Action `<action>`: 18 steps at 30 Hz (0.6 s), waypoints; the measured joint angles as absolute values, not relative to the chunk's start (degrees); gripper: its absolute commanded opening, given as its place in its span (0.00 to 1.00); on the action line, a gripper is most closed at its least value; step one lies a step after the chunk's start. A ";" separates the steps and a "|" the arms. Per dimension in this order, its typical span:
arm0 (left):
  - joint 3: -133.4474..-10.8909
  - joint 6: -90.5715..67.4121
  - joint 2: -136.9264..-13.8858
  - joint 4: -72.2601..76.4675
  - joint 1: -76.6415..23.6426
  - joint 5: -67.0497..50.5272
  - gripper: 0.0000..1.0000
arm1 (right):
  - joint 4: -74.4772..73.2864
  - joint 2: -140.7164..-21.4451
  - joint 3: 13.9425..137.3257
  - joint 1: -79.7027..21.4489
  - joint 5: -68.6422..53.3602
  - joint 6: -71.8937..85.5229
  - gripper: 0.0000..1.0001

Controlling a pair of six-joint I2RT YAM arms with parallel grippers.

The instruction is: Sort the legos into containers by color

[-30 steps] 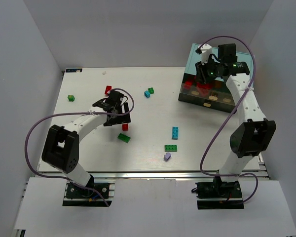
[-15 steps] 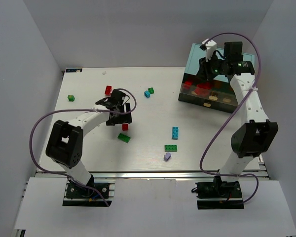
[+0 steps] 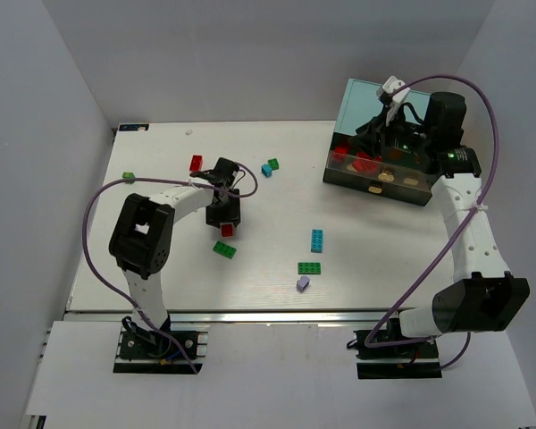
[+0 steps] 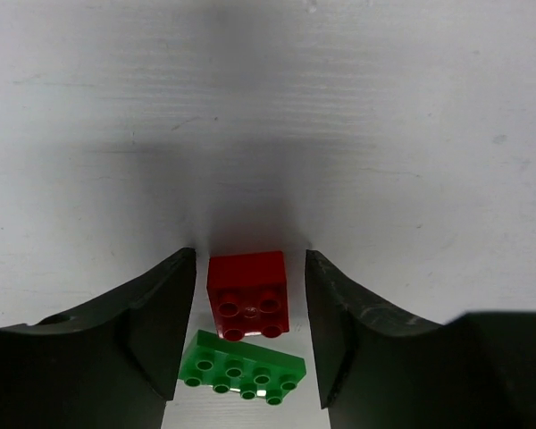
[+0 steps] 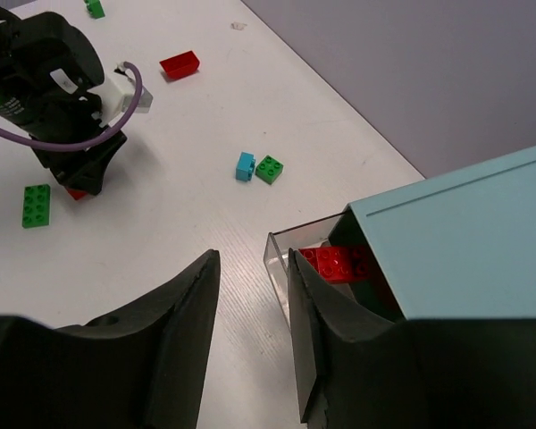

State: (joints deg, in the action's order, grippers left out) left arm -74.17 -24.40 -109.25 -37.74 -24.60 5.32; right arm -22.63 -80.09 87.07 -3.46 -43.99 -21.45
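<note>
- Movement since a second ago: left claw (image 4: 248, 268) has swung in over the red brick (image 4: 247, 295); right claw (image 5: 253, 264) has drawn back from the clear drawer (image 5: 280, 255).
- Left claw spread wide, one finger on each side of the glossy, square, four-studded brick on the white worktop (image 3: 161, 259), just beside a flat green plate (image 4: 241, 368).
- Right claw parted, empty, near the drawer front; red bricks (image 5: 339, 262) lie inside, under the teal cabinet (image 5: 464, 241).

From above, the left tool (image 3: 224, 219) leaves most of the red brick (image 3: 227, 231) in view, and the right tool (image 3: 375, 141) masks part of the drawer (image 3: 380, 176). In the right wrist view, the teal cabinet (image 5: 464, 241) runs off the edge and overhangs the drawer's red bricks (image 5: 339, 262).
</note>
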 measured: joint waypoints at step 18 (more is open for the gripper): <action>-78.94 -24.64 -109.54 -41.67 -25.26 1.83 0.12 | -18.92 -80.18 84.95 -2.63 -43.83 -16.86 0.31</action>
State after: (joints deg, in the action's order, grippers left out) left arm -78.94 -24.64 -109.54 -41.67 -25.26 1.83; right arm -18.92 -80.18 84.95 -2.63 -43.83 -16.86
